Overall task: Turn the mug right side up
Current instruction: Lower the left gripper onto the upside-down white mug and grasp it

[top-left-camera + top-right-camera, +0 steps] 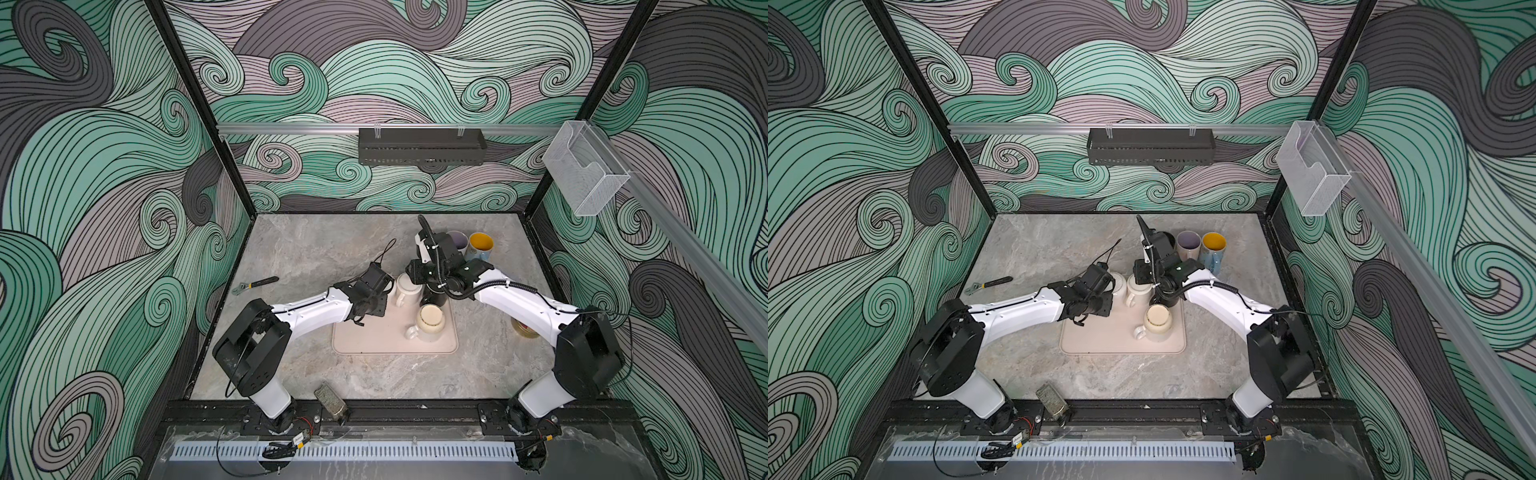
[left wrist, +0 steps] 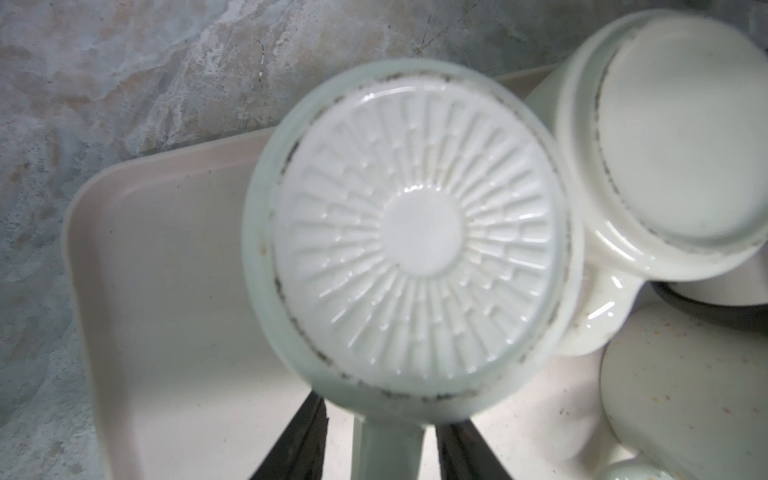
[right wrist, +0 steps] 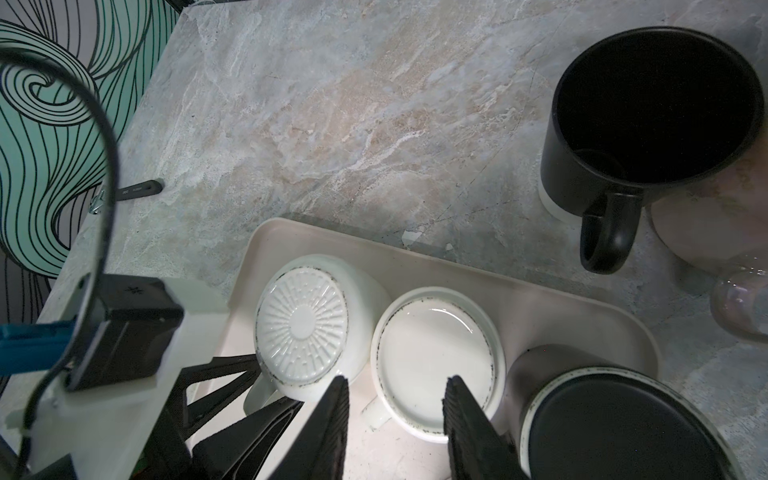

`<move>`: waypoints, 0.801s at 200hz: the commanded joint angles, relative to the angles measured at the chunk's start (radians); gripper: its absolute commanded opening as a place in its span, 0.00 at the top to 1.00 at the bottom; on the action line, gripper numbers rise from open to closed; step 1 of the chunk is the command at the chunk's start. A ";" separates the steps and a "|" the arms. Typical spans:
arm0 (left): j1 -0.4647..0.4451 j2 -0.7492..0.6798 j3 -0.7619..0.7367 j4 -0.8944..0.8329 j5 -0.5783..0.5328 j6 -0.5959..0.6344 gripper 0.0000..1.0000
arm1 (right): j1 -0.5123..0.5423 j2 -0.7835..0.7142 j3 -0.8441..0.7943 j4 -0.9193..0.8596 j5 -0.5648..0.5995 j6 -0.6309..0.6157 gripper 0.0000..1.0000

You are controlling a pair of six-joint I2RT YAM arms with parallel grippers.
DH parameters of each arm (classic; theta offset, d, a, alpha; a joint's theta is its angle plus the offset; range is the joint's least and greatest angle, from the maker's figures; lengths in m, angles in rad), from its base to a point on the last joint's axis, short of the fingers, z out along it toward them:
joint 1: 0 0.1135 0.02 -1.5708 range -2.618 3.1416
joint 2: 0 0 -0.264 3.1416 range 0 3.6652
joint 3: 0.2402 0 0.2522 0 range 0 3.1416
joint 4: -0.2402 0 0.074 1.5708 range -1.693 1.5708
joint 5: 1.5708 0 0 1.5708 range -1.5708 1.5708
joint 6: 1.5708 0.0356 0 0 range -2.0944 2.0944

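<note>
2 narrowly parted fingers of the left gripper point(image 2: 384, 411) straddle, not yet pinching, the handle point(image 2: 386, 453) of the upside-down mug point(image 1: 1119, 284) at the tray's point(image 1: 1100, 345) upper-left corner, so it should clamp squarely, then lift clear of the neighbouring mug point(image 1: 1138, 291) before rolling; the right gripper point(image 3: 397, 380) hovers parted, empty.

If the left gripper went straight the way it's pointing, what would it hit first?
The upside-down ribbed-base mug: its handle sits between the open fingers of the left gripper, so the mug's wall comes first, though depth is unclear.
</note>
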 commanded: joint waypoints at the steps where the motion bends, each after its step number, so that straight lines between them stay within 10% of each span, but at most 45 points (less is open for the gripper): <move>1: -0.010 0.014 0.036 -0.029 -0.036 0.008 0.57 | -0.004 0.014 -0.008 0.011 -0.012 0.015 0.61; 98: -0.015 0.040 0.076 -0.071 -0.102 -0.013 0.78 | -0.003 0.009 -0.012 0.014 -0.021 0.014 0.62; 120: -0.016 0.028 0.076 -0.075 -0.127 -0.015 1.00 | -0.004 0.000 -0.013 0.014 -0.019 0.015 0.62; 160: -0.019 -0.007 0.082 -0.107 -0.176 0.008 1.00 | -0.005 -0.011 -0.009 0.019 -0.024 0.014 0.63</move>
